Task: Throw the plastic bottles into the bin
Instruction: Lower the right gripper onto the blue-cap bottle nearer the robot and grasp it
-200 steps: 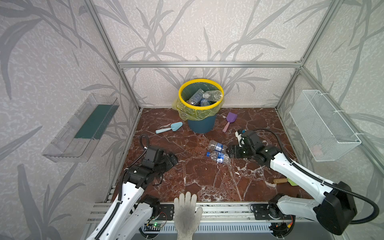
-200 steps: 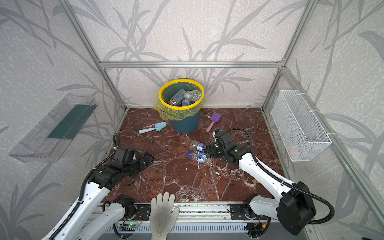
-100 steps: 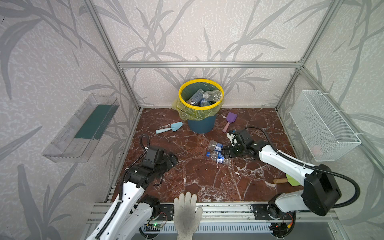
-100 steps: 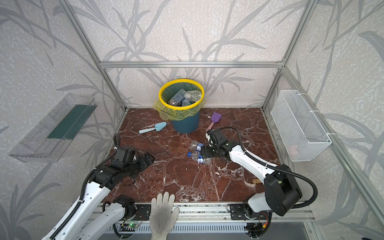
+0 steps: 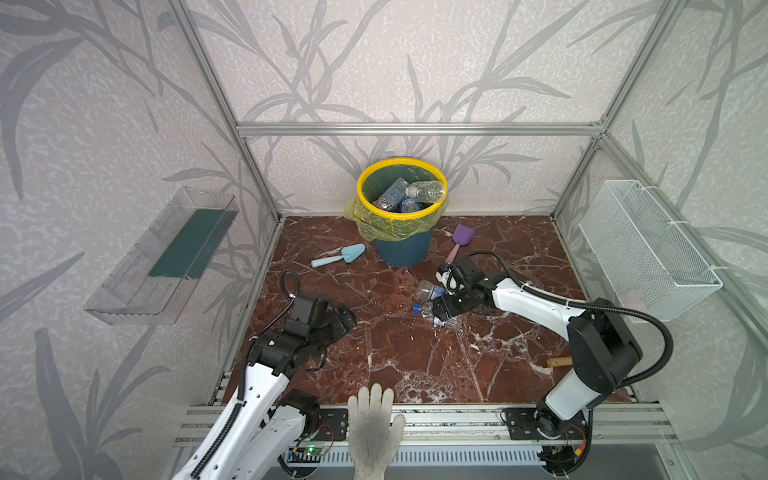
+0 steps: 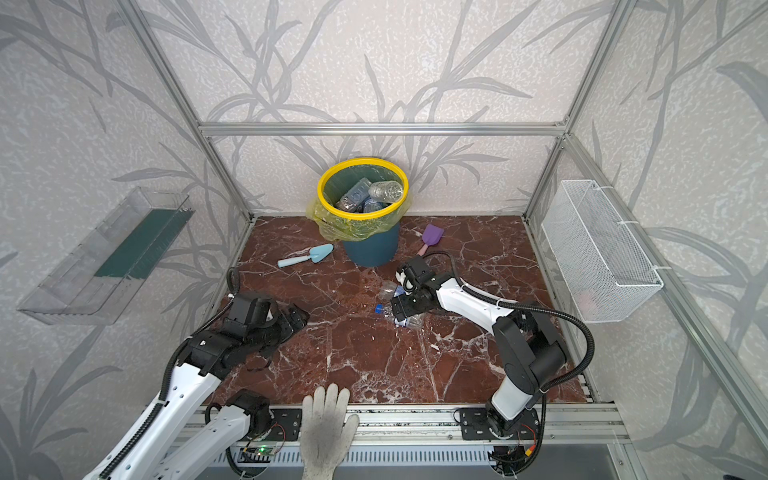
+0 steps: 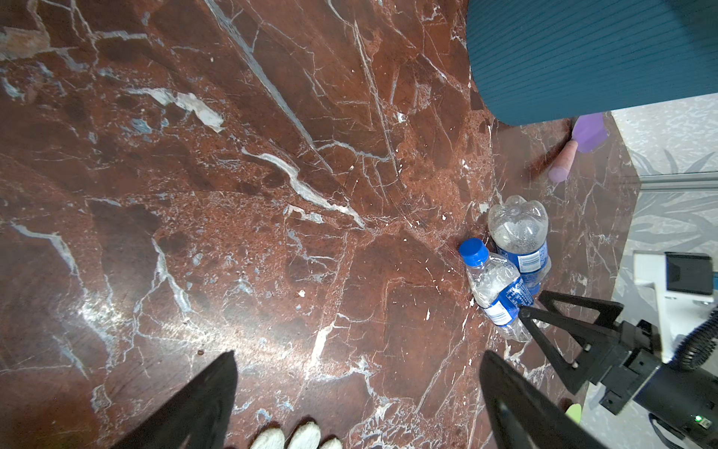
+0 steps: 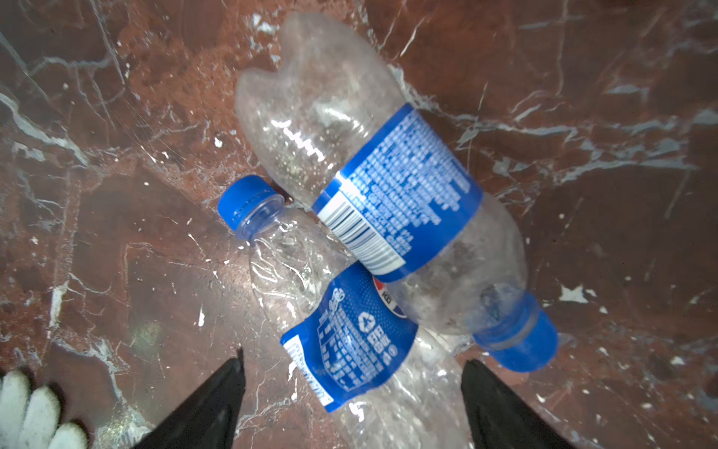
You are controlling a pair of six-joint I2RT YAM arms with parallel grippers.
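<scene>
Two clear plastic bottles with blue labels lie touching on the marble floor: a larger bottle (image 5: 424, 288) (image 8: 373, 163) and a crumpled bottle (image 5: 428, 311) (image 8: 349, 342) with a blue cap. My right gripper (image 5: 442, 309) (image 8: 353, 359) is low over them and open. Its fingers stand on either side of the crumpled bottle's lower half, with gaps showing. The bin (image 5: 402, 253), dark teal with a yellow rim, stands at the back and holds several bottles (image 5: 424, 191). My left gripper (image 5: 347, 322) (image 7: 358, 355) rests open at the left with only floor between its fingers.
A light-blue shovel (image 5: 338, 257) lies left of the bin and a purple shovel (image 5: 459, 239) right of it. A white gloved hand (image 5: 374, 424) rests on the front rail. A wire basket (image 5: 648, 249) hangs on the right wall and a clear tray (image 5: 166, 253) on the left wall.
My right gripper has swung left and come down over the two floor bottles, and its jaws have widened slightly. The left arm has not moved.
</scene>
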